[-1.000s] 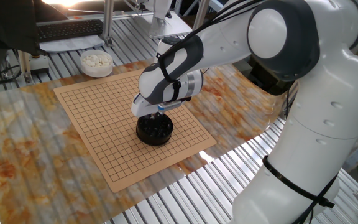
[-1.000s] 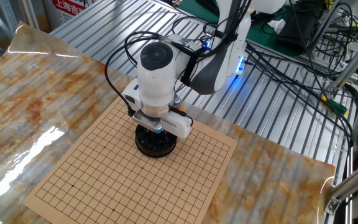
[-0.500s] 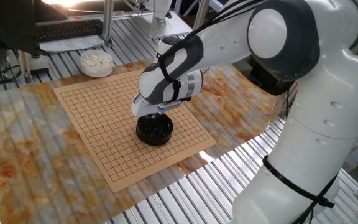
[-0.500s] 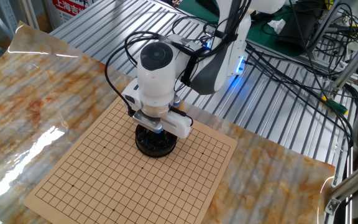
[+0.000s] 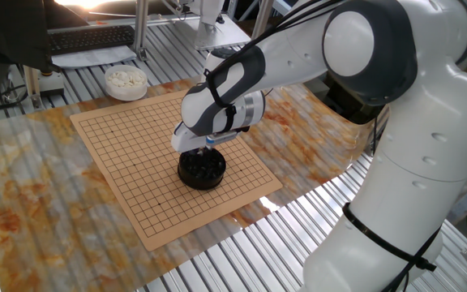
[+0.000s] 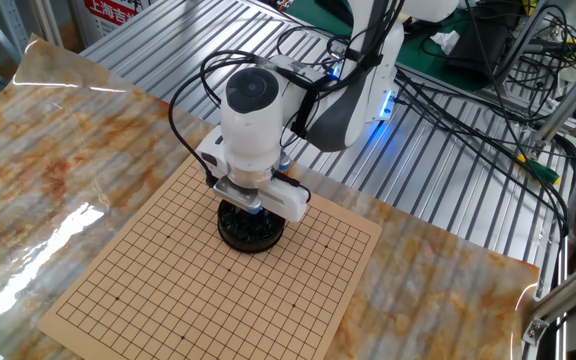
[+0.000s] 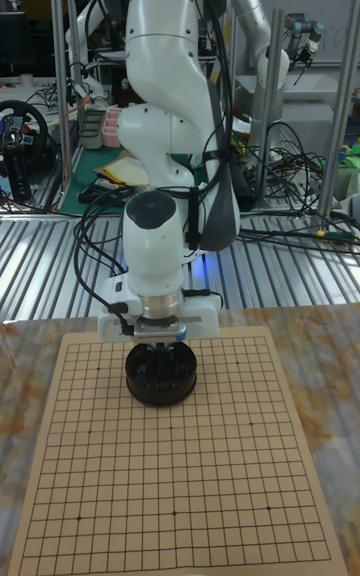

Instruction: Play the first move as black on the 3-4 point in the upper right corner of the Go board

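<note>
The tan Go board (image 7: 170, 476) lies on the table with no stone on its grid. A squat black bowl (image 7: 160, 383) stands on the board's far half. My gripper (image 7: 160, 354) points straight down into this bowl (image 5: 201, 173), and its fingertips are hidden behind the rim, but they are closed. Black stones can be made out; the bowl's contents (image 6: 251, 232) are partly covered by the gripper (image 6: 252, 212). The 3-4 point (image 7: 230, 364) is a bare crossing near the far right corner in the tall view, right of the bowl.
A white bowl of white stones (image 5: 126, 80) stands off the board's far corner in one fixed view. The robot's base and cables (image 6: 438, 90) sit behind the board on the metal slatted table. A marbled sheet (image 6: 58, 150) lies under the board.
</note>
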Robot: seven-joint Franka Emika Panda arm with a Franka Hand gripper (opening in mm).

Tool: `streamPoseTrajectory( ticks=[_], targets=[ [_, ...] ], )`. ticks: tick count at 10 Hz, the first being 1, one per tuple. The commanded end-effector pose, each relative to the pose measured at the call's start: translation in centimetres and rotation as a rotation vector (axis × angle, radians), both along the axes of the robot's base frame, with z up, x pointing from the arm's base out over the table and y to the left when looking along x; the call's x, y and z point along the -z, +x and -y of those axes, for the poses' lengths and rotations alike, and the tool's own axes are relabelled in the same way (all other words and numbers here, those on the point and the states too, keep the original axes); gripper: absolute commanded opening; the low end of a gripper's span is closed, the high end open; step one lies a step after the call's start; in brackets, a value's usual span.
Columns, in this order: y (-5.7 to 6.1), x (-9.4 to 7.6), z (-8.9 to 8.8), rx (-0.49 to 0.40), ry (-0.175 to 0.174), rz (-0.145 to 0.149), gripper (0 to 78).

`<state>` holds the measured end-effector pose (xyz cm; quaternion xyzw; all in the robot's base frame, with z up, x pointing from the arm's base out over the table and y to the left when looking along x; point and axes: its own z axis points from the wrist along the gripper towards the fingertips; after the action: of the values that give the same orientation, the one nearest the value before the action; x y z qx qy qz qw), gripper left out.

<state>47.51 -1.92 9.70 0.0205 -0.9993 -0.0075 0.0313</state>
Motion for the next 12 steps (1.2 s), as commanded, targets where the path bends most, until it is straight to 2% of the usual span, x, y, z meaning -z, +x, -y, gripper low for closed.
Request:
streamPoseTrajectory(
  ticks=[1,5,6,8,9,10,12],
  targets=[
    [-0.6,-1.5,-0.2,0.007,-0.009,-0.007,1.1],
    [-1.2,-3.0,-0.4,0.021,-0.017,-0.013,1.1],
    [-1.3,-3.1,-0.5,0.018,-0.031,-0.014,1.1],
    [-1.6,-2.6,-0.5,0.011,-0.035,-0.011,1.1],
    [-1.8,-2.5,-0.5,0.007,-0.064,-0.006,1.1],
    [-1.8,-2.5,-0.5,0.032,-0.057,0.014,1.1],
    [-1.7,-2.5,-0.5,0.036,-0.035,0.027,1.1]
  ],
)
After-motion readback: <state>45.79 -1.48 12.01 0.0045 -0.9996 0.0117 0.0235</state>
